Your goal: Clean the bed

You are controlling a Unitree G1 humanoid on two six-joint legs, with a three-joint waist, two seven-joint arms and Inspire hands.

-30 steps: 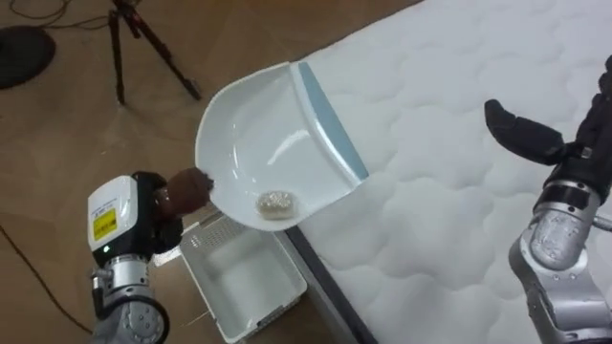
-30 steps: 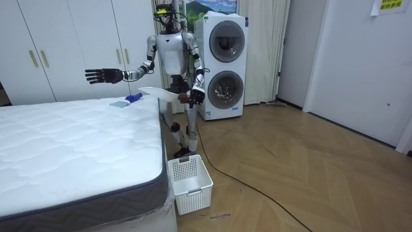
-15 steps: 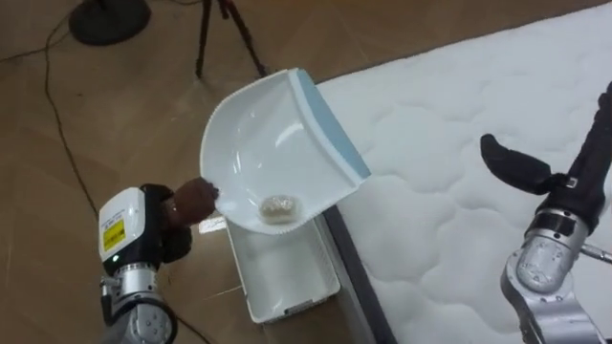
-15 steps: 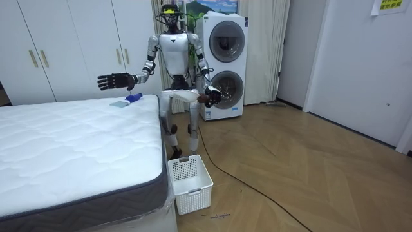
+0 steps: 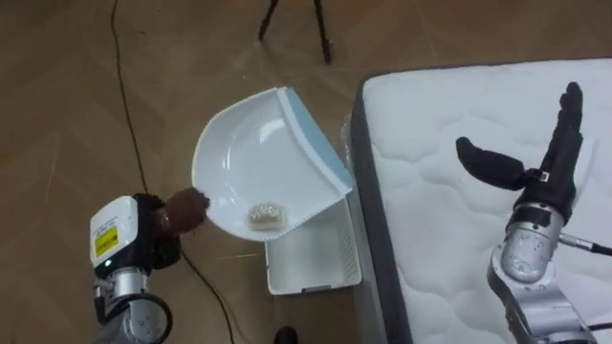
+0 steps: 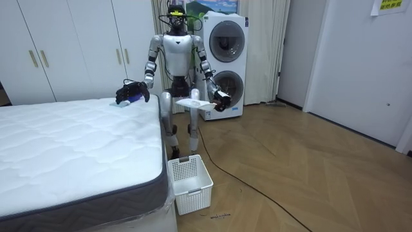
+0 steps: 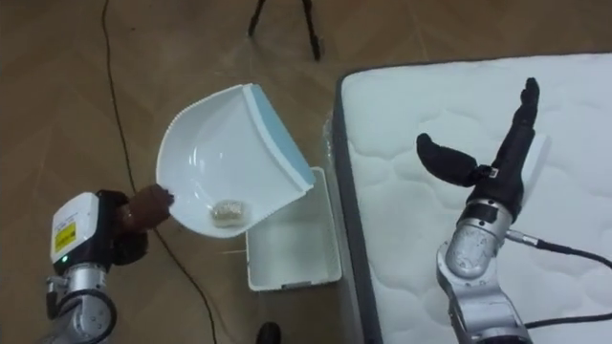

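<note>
A white dustpan (image 5: pixel 258 167) with a pale blue lip hangs level over the floor beside the mattress (image 5: pixel 459 248). A small crumpled scrap (image 5: pixel 264 215) lies in it near the handle end. My left hand (image 5: pixel 153 237) is shut on its brown handle (image 5: pixel 186 208). Directly beneath the pan's lower edge stands a white slatted basket (image 5: pixel 316 258). My right hand (image 5: pixel 535 172) is open above the mattress corner, fingers straight, holding nothing. In the room view I stand at that corner, dustpan (image 6: pixel 196 103) held out in front, basket (image 6: pixel 190 183) on the floor closer to the camera.
A dark cable (image 5: pixel 129 96) runs across the wooden floor, and tripod legs (image 5: pixel 320 24) stand at the top. A small blue item (image 6: pixel 122 103) lies on the bed under my right hand. Stacked washing machines (image 6: pixel 225 64) stand behind me.
I have turned from the bed toward the floor side. The dustpan has swung off the mattress edge to above the basket. My right hand has dropped lower over the bed corner.
</note>
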